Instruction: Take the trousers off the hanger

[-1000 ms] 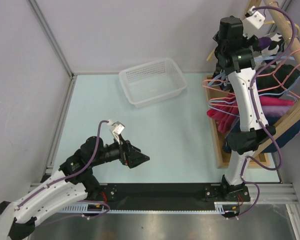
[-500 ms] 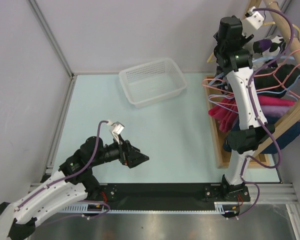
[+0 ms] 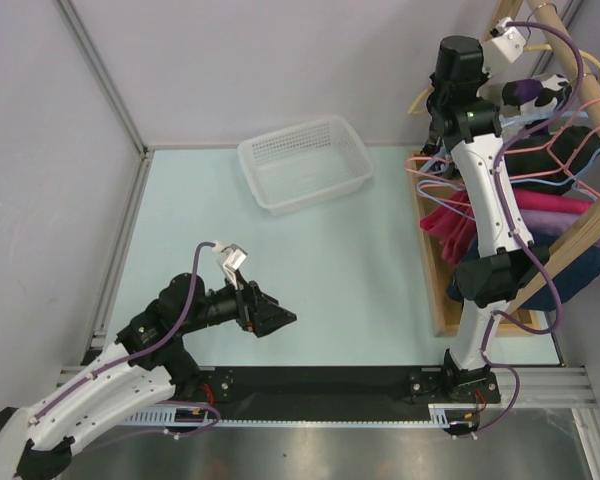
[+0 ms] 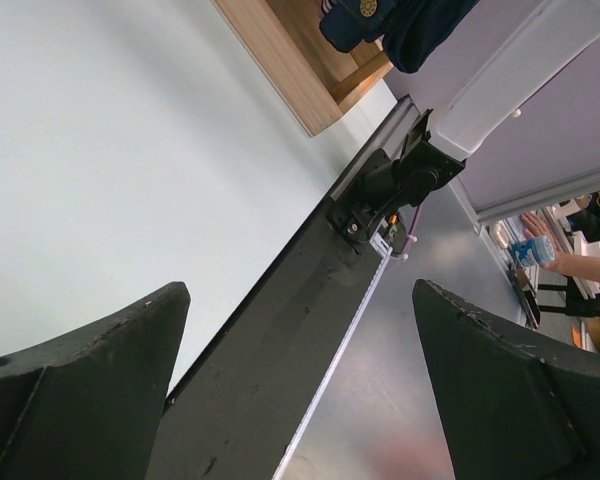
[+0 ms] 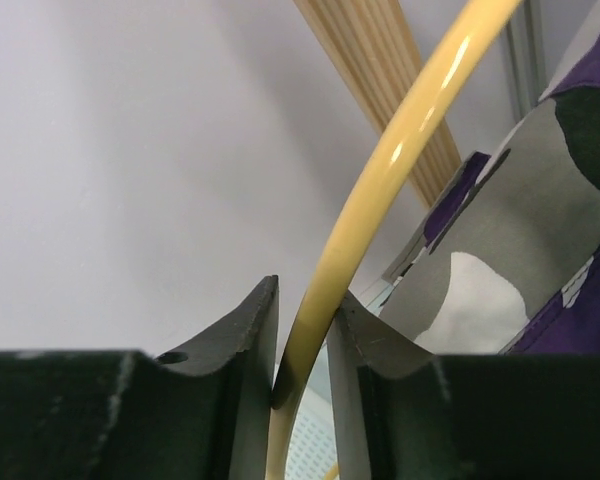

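Note:
The trousers [image 3: 540, 92], blotched purple, black and white, hang at the top right on the yellow hanger [image 3: 417, 101]. My right gripper [image 3: 435, 105] is raised to the hanger's left arm. In the right wrist view the hanger [image 5: 400, 160] runs between my right gripper's [image 5: 305, 300] jaws, touching both fingers, and the trousers [image 5: 520, 230] hang just to its right. My left gripper [image 3: 280, 320] hovers well above the table's near left. It stands open with nothing between its fingers [image 4: 300, 290].
A white mesh basket [image 3: 305, 160] sits at the back centre. A wooden rack rail [image 3: 580, 60] on the right carries pink wire hangers [image 3: 560, 150], a pink garment [image 3: 450, 225] and a navy garment [image 3: 580, 270] over its wooden base [image 3: 430, 260].
My right gripper's jaws have closed in onto the yellow hanger, and its wrist has shifted slightly sideways. The left arm has not moved.

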`<action>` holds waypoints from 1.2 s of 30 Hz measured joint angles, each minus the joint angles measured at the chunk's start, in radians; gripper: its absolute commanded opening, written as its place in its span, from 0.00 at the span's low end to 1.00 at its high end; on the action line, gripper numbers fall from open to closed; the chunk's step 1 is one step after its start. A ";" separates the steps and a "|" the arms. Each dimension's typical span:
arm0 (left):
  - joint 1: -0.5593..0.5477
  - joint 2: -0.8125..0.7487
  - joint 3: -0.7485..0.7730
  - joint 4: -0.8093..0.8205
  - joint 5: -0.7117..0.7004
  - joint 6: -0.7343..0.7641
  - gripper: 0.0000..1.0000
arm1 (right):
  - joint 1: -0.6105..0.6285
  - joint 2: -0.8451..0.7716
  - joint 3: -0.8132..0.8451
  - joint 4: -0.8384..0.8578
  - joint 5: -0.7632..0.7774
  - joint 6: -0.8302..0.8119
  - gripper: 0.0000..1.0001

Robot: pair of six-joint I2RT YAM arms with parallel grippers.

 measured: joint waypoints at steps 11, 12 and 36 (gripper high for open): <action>0.002 -0.014 0.000 -0.004 0.009 0.002 1.00 | -0.007 -0.024 -0.093 0.078 0.029 0.003 0.00; 0.002 -0.016 0.000 -0.005 0.009 0.002 1.00 | -0.005 -0.024 -0.093 0.084 0.029 0.002 0.00; 0.002 -0.045 0.004 -0.023 0.010 -0.002 1.00 | 0.169 -0.063 -0.113 0.162 0.034 -0.091 0.00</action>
